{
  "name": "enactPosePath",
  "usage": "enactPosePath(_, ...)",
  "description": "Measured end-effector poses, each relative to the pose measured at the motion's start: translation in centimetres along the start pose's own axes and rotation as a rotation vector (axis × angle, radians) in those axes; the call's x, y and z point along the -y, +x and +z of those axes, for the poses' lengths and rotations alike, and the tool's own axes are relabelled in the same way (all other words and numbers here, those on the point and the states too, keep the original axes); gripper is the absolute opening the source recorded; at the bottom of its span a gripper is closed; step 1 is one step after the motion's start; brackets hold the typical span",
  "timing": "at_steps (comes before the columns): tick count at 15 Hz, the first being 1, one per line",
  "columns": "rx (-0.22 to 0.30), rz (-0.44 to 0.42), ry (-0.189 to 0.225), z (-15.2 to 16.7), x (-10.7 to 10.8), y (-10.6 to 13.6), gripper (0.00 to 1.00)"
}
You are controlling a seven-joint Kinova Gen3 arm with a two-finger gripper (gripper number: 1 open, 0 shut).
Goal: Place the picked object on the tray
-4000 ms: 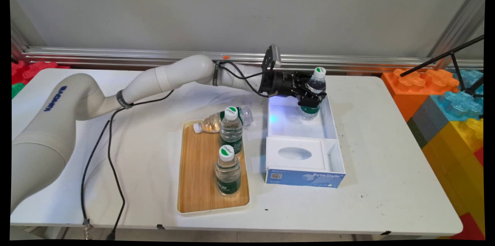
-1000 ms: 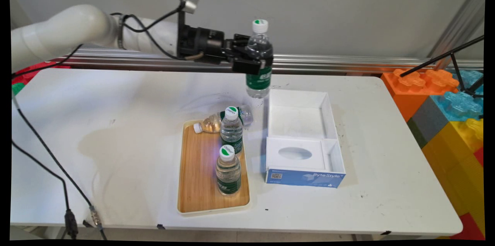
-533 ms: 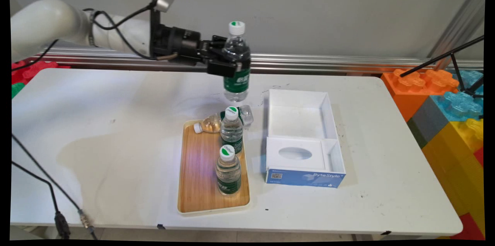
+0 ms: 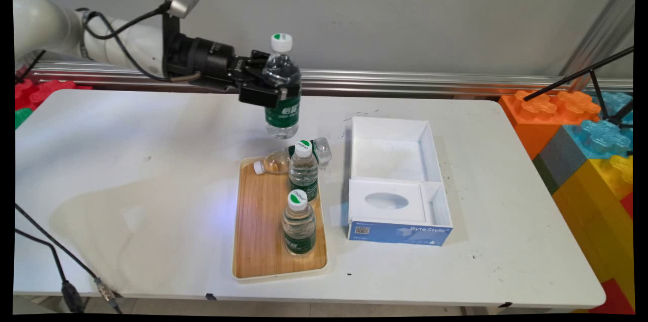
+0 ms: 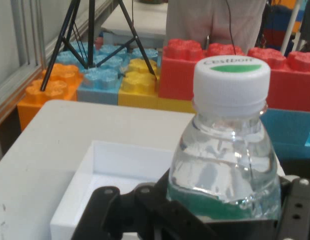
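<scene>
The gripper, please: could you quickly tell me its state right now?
Gripper: closed on an upright water bottle, held in the air above the table.

a white worktop [image 4: 152, 129] with rounded corners spreads below the tool [image 4: 276, 90], scuffed and marked with dark specks. a plain grey wall [image 4: 405, 13] rises behind the tool, and a ribbed aluminium rail [image 4: 455, 81] runs along its foot. far off beyond the fingertip end stand oversized toy blocks [image 4: 592, 134] in orange, blue and yellow, with a black tripod leg [image 4: 577, 75] slanting above them. more red and green blocks [image 4: 30, 96] sit behind the tool's wrist end.
</scene>
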Motion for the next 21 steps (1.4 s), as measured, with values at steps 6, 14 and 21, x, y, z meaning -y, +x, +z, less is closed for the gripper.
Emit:
enactPosePath(6,0.026,0.004,-0.01,-2.0,-1.0,-0.9,0.0)
enactPosePath(14,0.072,0.013,-0.043,-3.8,-3.2,-4.1,0.0)
enactPosePath(21,0.104,0.002,-0.052,-4.5,-4.6,-6.8,0.0)
